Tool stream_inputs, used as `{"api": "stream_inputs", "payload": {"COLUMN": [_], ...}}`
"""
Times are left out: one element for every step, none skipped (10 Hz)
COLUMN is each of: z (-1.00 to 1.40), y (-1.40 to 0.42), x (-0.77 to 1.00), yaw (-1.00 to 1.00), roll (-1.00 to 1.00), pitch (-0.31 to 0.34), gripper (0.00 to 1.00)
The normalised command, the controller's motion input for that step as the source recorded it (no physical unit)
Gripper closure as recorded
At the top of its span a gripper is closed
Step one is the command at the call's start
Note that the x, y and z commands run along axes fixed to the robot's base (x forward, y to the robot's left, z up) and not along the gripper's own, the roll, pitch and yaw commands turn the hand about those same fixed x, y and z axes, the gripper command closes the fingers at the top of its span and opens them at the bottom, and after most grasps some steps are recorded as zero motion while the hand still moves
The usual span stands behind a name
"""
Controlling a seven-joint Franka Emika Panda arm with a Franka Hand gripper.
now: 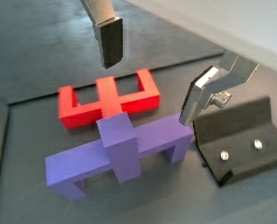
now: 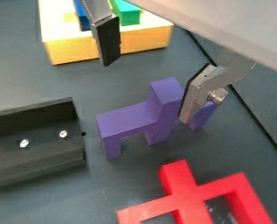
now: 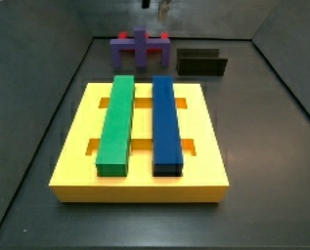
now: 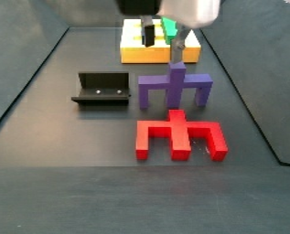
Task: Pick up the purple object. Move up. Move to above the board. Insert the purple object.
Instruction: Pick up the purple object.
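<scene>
The purple object (image 1: pixel 117 153) (image 2: pixel 144 121) stands on the dark floor between a red piece and the fixture, also seen in both side views (image 3: pixel 140 51) (image 4: pixel 174 88). My gripper (image 1: pixel 148 90) (image 2: pixel 148 89) is open and hangs well above it, with nothing between the fingers. Both fingers are well above the purple stub. In a side view the gripper (image 4: pixel 166 42) sits over the purple crossbar. The yellow board (image 3: pixel 79 146) (image 4: pixel 141 55) (image 2: pixel 76 48) carries a long green bar (image 3: pixel 115 122) and a long blue bar (image 3: pixel 166 122).
A red branched piece (image 1: pixel 106 101) (image 4: pixel 177 137) (image 2: pixel 199 197) lies on the floor beside the purple object, on the side away from the board. The dark fixture (image 1: pixel 239 140) (image 2: pixel 36 140) (image 3: pixel 203 62) (image 4: pixel 101 90) stands close to the purple object's other flank. Grey walls border the floor.
</scene>
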Motion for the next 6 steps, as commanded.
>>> {"api": "stream_inputs", "payload": {"z": [-0.28,-0.29,-0.31,-0.38,-0.29,-0.29], "y": [-0.01,0.0,0.0,0.0,0.0,0.0], "x": [0.13,0.11,0.05,0.0,0.0,0.0], "yaw": [-0.8,-0.75,-0.73,-0.66,-0.32,-0.04], "roll": [-0.14,-0.18,-0.2,-0.19,-0.17,-0.16], "pitch": [0.099,0.076,0.037,0.0,0.0,-0.02], "gripper": [0.0,0.0,0.0,0.0,0.0,0.0]}}
